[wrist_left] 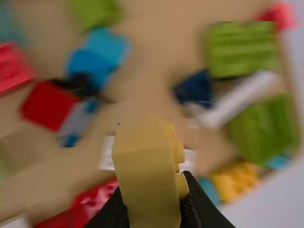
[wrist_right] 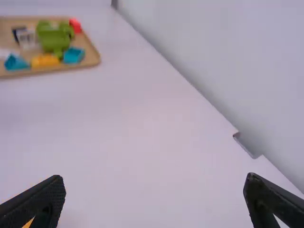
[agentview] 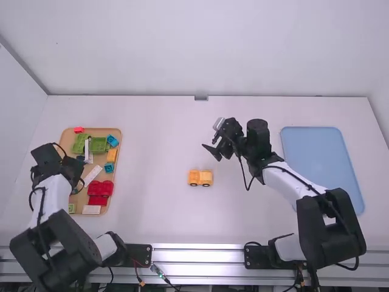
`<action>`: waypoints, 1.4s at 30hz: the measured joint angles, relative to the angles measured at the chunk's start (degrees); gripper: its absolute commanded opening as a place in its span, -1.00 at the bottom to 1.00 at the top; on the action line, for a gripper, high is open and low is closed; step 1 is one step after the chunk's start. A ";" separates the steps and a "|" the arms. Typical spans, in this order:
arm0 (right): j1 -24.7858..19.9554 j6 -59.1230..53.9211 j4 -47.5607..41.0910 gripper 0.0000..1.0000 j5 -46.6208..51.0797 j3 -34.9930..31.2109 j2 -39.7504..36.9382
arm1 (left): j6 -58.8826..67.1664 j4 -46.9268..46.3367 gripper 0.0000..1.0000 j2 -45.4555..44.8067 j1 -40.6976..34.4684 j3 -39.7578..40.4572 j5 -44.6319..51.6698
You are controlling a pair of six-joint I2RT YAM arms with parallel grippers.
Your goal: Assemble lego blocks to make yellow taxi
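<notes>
Over the tray, my left gripper (agentview: 53, 159) points down at the loose blocks. In the left wrist view the same gripper (wrist_left: 154, 203) is shut on a yellow block (wrist_left: 145, 173) with studs along one side. A small orange-yellow car build (agentview: 200, 177) stands upright on dark wheels at mid-table. Up and right of it is my right gripper (agentview: 216, 148), above the table. In the right wrist view, that gripper (wrist_right: 154, 180) is open with nothing between its fingers; a bit of yellow (wrist_right: 28, 223) peeks out beside one finger.
The wooden tray (agentview: 117, 182) at the left holds red pieces (agentview: 100, 190), green pieces (agentview: 98, 145), blue, white and yellow ones, some close under the left gripper. A light blue mat (agentview: 319, 152) lies at the right. A wall rises behind the table.
</notes>
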 measured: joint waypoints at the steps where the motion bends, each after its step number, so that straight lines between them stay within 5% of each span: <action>1: 0.00 2.73 2.29 0.98 -0.68 0.00 0.00 | 2.49 2.40 -0.83 -2.12 -1.79 -0.42 3.19; 8: -0.35 20.90 9.44 0.98 -9.14 2.25 2.32 | 11.30 24.50 -0.95 -6.64 -19.82 -6.45 14.62; 12: -1.01 31.67 9.44 1.00 -13.79 7.15 7.32 | 16.70 37.68 -0.81 -5.75 -34.71 -10.86 16.61; 19: -1.14 42.21 9.25 0.79 -21.16 10.80 11.69 | 27.02 48.61 -0.83 0.15 -53.94 -12.61 17.00; 29: -0.96 45.00 6.49 0.56 -20.24 10.95 11.69 | 29.09 51.52 -0.96 13.49 -61.24 -6.38 10.29; 42: -0.44 45.24 2.82 0.37 -14.53 10.95 11.69 | 28.13 54.62 -0.95 16.04 -62.55 -2.67 8.81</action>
